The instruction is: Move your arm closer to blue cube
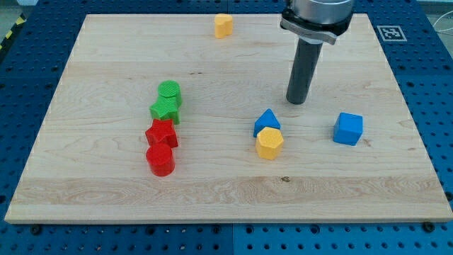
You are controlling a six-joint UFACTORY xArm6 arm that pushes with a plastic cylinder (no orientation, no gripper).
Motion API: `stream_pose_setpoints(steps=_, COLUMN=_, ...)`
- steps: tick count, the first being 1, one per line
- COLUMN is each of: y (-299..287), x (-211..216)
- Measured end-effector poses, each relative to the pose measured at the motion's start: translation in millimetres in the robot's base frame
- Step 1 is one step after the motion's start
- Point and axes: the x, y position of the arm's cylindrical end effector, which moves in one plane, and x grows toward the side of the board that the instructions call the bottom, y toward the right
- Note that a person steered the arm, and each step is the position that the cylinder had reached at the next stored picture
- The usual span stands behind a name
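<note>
The blue cube [348, 129] sits on the wooden board [106, 64] at the view's right. My tip [296, 101] rests on the board up and to the left of the cube, with a clear gap between them. The rod rises from the tip toward the view's top. A blue triangular block [266, 121] lies just below and left of my tip, and a yellow hexagonal block [269, 143] touches its lower side.
A green cylinder [170, 92] and a green star block [165, 110] stand left of centre, with a red star block [161, 133] and a red cylinder [161, 160] below them. A yellow block [224, 25] sits near the board's top edge.
</note>
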Motion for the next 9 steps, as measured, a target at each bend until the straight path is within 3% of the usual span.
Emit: stream_pose_setpoints(steps=9, y=5, x=52)
